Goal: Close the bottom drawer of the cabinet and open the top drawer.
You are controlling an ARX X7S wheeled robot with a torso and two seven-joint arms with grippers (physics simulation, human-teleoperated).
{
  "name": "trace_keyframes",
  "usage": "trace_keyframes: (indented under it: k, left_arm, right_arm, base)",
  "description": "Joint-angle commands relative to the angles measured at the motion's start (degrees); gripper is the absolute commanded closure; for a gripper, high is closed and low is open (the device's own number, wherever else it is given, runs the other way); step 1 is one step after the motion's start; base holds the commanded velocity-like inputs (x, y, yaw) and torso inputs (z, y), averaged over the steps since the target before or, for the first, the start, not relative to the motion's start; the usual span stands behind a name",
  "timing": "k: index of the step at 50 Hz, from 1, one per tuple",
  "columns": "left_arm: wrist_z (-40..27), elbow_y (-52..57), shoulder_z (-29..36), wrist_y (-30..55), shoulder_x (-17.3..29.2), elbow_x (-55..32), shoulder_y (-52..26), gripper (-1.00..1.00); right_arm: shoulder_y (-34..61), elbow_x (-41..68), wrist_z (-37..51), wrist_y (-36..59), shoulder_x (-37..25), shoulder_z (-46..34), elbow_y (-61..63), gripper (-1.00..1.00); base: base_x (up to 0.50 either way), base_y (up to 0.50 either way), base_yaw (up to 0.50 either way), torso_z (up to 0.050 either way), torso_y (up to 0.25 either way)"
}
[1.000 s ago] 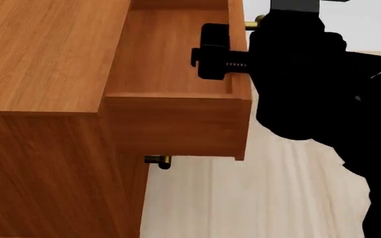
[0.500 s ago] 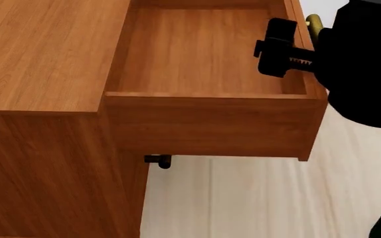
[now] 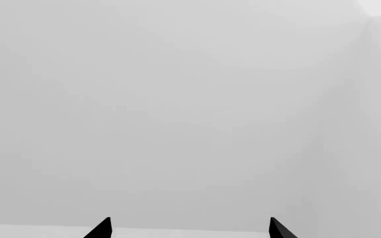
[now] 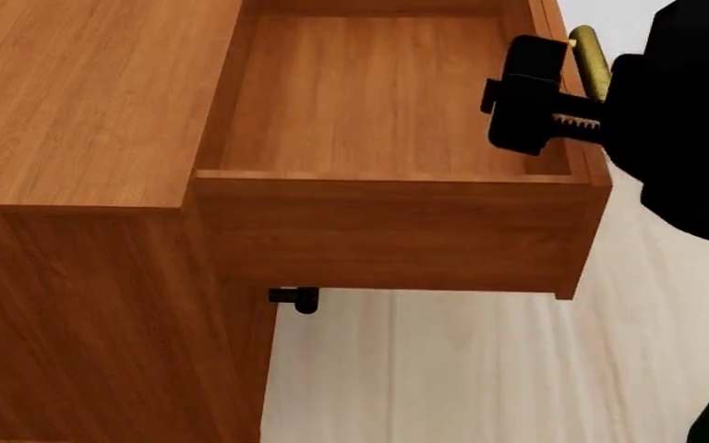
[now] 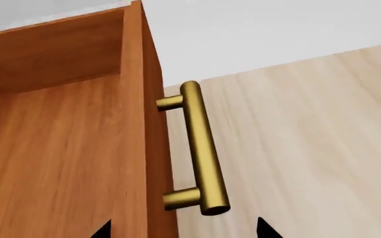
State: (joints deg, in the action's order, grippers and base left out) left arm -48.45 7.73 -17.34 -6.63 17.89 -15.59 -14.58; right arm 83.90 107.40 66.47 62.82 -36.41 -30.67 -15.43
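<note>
The right gripper (image 4: pixel 539 92) sits at the front right edge of the top drawer (image 4: pixel 379 101), beside its brass handle (image 5: pixel 200 148). In the right wrist view its two fingertips stand spread on either side of the handle, not touching it. The drawer is pulled well out of the cabinet (image 4: pixel 84 111), its inside bare. Below it another handle (image 4: pixel 295 298) pokes out over the pale floor (image 4: pixel 453 369). The left gripper (image 3: pixel 189 229) is spread, facing a blank grey wall (image 3: pixel 177 99).
</note>
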Motion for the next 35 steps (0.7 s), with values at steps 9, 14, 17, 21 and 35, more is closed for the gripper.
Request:
trace_keyframes:
  k: [9,14,17,21,35]
  left_arm:
    - [-0.1,0.0,0.5,0.4,0.3,0.3,-0.1,-1.00]
    - [0.1,-0.5,0.5,0.0,0.3,0.2,-0.2,-1.00]
    - [0.1,-0.5,0.7,0.2,0.4,0.3,-0.3,-1.00]
    - [0.0,-0.1,0.7,0.5,0.4,0.1,-0.1,-1.00]
    - [0.7,-0.6,1.9,1.0,0.9,0.6,-0.4,-1.00]
  right_arm:
    - [16.0,11.2,22.6,6.9,-3.9,5.1,14.0,-1.00]
    - [18.0,19.5,23.4,-5.7,-10.2,-3.5,28.0,-1.00]
    - [19.5,21.7,23.3,-12.1,-13.6,-8.5,35.3,-1.00]
    - [21.5,24.8,23.2,-19.9,-16.4,-12.9,44.9,-1.00]
    - [33.0,15.3,22.2,-45.1,-21.3,-42.0,69.8,-1.00]
  base:
    - [0.00,0.00,0.00,0.000,0.001]
    - [0.00,0.00,0.00,0.000,0.000]
    - [0.00,0.00,0.00,0.000,0.000]
    - [0.00,0.00,0.00,0.000,0.000]
    - [0.00,0.00,0.00,0.000,0.000]
